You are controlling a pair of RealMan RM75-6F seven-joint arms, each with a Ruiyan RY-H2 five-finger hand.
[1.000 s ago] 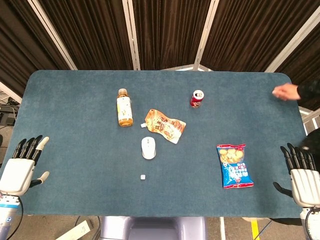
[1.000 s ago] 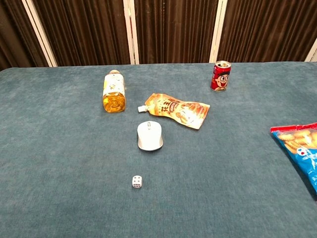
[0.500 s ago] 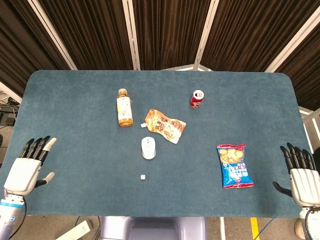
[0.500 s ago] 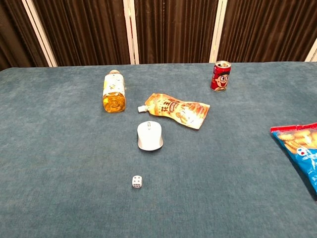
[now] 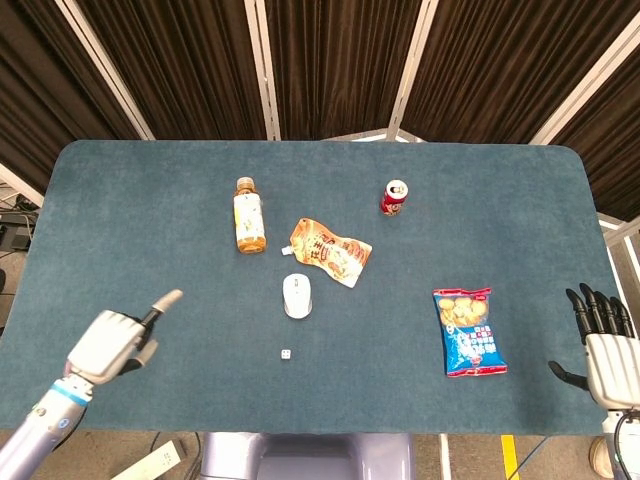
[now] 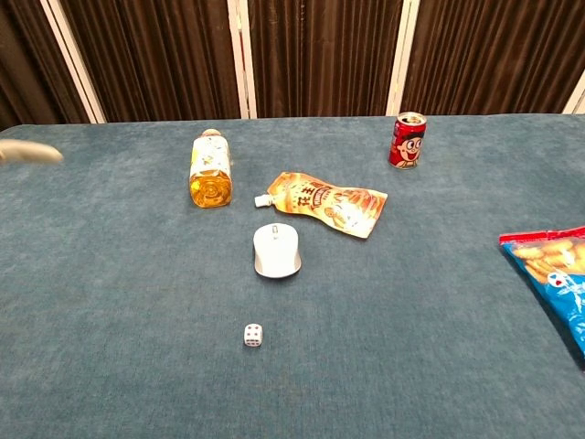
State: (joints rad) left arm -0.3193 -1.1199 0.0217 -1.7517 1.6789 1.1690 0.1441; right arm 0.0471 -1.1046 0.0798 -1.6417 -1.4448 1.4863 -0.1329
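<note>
White-shelled left hand [image 5: 115,343]: mostly clenched, one finger stretched out, holding nothing, over the near-left of the blue cloth table [image 5: 150,200].
Right hand [image 5: 610,358]: released, fingers apart, empty, at the near-right edge.
Small white die [image 5: 286,354]: well right of your left hand, apart from it.
Blue snack bag [image 5: 468,331]: flat, near your right hand, not touching.
Risk: I judge a curled hand could flick the die rolling, or bump the white computer mouse [image 5: 297,295] just beyond.
Farther: orange spouted pouch [image 5: 333,252], amber tea bottle [image 5: 249,215] lying down, red can [image 5: 395,197] upright.
</note>
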